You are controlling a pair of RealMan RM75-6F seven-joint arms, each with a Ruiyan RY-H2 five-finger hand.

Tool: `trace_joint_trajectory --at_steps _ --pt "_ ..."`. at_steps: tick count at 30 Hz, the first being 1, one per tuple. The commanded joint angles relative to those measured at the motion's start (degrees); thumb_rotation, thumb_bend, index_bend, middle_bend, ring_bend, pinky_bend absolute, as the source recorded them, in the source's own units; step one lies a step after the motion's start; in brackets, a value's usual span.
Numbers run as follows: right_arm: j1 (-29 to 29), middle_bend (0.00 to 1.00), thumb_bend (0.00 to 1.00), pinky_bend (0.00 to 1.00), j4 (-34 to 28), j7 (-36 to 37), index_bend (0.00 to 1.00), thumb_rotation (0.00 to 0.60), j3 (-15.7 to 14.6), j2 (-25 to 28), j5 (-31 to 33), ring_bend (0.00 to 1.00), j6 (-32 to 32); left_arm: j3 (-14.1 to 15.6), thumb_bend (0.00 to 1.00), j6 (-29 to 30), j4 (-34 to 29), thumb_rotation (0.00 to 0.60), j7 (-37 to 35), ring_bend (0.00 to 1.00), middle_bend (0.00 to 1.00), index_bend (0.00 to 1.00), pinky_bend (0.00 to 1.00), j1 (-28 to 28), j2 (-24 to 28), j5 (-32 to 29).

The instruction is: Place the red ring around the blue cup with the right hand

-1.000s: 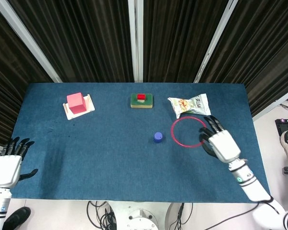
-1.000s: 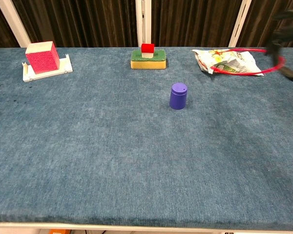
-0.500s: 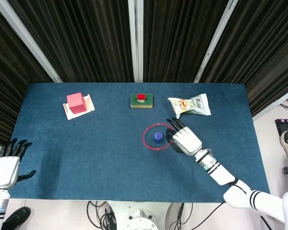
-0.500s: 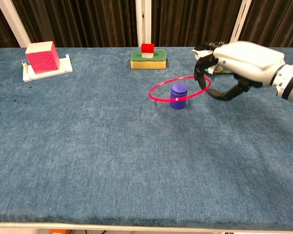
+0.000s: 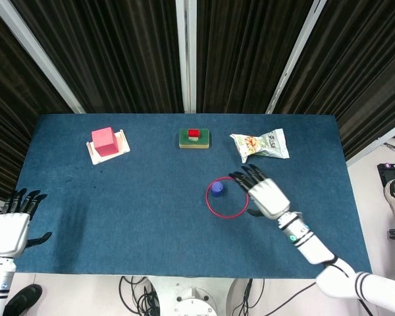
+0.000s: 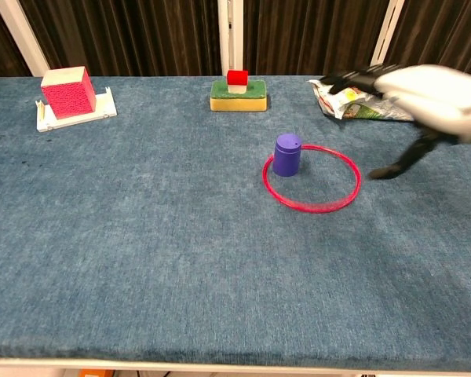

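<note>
The red ring [image 5: 228, 197] [image 6: 312, 177] lies flat on the blue table cloth. Inside its far-left part stands the small blue cup [image 5: 217, 188] [image 6: 286, 154], upright, close to the ring's rim. My right hand [image 5: 266, 195] [image 6: 424, 98] hovers just right of the ring with its fingers spread, holding nothing. My left hand [image 5: 12, 226] rests off the table's left front corner, fingers apart and empty; the chest view does not show it.
A snack bag [image 5: 260, 144] [image 6: 361, 100] lies behind the right hand. A green and yellow sponge with a red block [image 5: 194, 137] [image 6: 239, 93] sits at the back centre. A red cube on a white tray [image 5: 106, 143] [image 6: 67, 95] stands at the back left.
The right hand carried the ring from the right over to the cup, lowered it around the cup and let go. The hand now sits lifted off to the ring's right.
</note>
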Motion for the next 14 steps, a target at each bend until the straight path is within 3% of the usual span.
trace_joint_trajectory --at_steps 1,7,14 --pt "-6.49 0.14 0.02 0.0 -6.24 -3.17 0.03 0.6 -1.12 7.62 2.93 0.0 6.36 -0.05 0.09 0.01 0.04 0.6 -0.29 0.0 0.11 0.17 0.0 -0.12 0.14 0.16" --pt "-16.51 0.17 0.23 0.0 -14.87 -3.66 0.08 0.6 -3.91 17.87 6.86 0.0 14.92 0.0 0.09 0.44 -0.36 0.6 -0.35 0.0 0.11 0.17 0.0 -0.27 0.29 0.93" --pt "-23.17 0.16 0.25 0.0 -17.21 0.87 0.08 0.6 -6.04 21.07 6.23 0.0 20.86 0.27 0.09 0.88 -1.3 0.6 -0.45 0.0 0.11 0.17 0.0 -0.31 0.53 1.87"
